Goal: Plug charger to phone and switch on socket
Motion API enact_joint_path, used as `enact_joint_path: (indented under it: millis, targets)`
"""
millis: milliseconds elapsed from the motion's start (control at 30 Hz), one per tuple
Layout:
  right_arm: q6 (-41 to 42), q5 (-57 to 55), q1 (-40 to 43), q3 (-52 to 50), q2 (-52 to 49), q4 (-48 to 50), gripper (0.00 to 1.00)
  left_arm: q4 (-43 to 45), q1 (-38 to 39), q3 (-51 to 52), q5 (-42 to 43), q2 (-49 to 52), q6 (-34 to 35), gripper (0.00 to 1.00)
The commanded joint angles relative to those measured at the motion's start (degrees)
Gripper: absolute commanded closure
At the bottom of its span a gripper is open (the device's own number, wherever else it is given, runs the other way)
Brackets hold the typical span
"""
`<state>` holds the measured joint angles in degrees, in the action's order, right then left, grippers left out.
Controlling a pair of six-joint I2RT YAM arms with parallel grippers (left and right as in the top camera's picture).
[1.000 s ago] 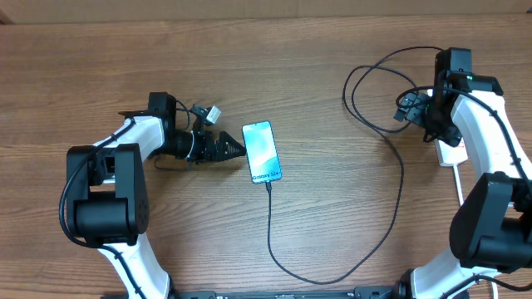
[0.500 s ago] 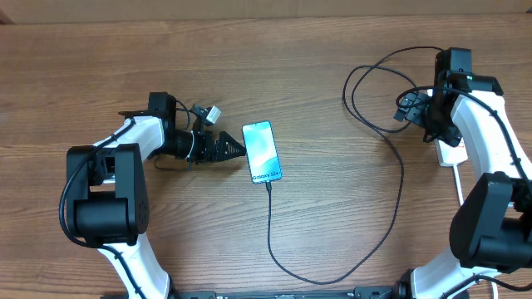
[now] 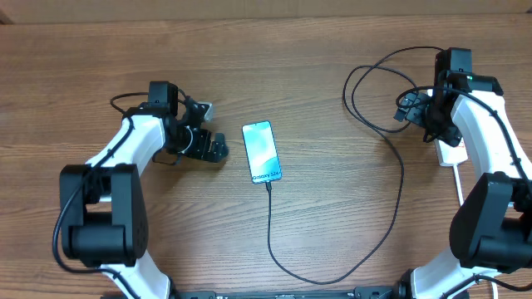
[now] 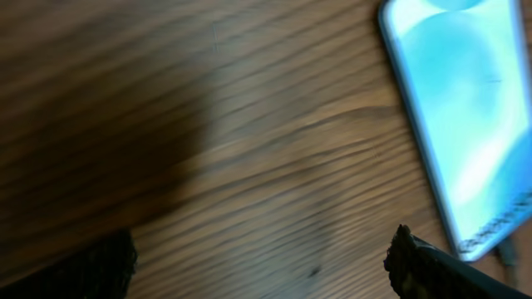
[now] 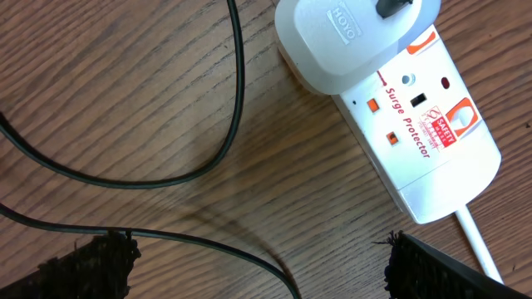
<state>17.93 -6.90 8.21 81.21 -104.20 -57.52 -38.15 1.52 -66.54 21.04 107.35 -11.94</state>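
Note:
The phone [image 3: 262,152] lies face up mid-table, its light blue screen lit. The charger [image 3: 271,224], a thin black cable, meets the phone's lower edge, loops across the table and runs up to the socket [image 3: 450,153], which is mostly hidden under my right arm. My left gripper [image 3: 218,149] is open, just left of the phone [image 4: 465,108], with only bare wood between its fingers. My right gripper [image 5: 258,267] is open above the cable [image 5: 234,100]. The white socket [image 5: 416,124] holds a white adapter [image 5: 349,41] and has small orange switches.
The cable makes wide loops at the back right [image 3: 374,75] and near the front edge [image 3: 332,279]. The socket's thick white cord [image 5: 478,249] trails off toward the front. Both arm bases stand at the front corners of the wooden table [image 3: 166,66].
My left gripper has drawn back to the left, away from the phone, and the arm has swung. The right arm, phone and cable have not moved.

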Motion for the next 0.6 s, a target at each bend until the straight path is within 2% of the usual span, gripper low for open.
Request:
enact_joint_path:
  millis: [0, 567]
  targets:
    - [-0.2, -0.8, 0.2, 0.5, 0.5, 0.3, 0.00, -0.1, 1.0, 0.7, -9.6, -7.5, 0.8, 0.00]
    - [-0.2, -0.8, 0.2, 0.5, 0.5, 0.3, 0.00, -0.2, 1.7, 0.7, -9.6, -23.1, 0.8, 0.00]
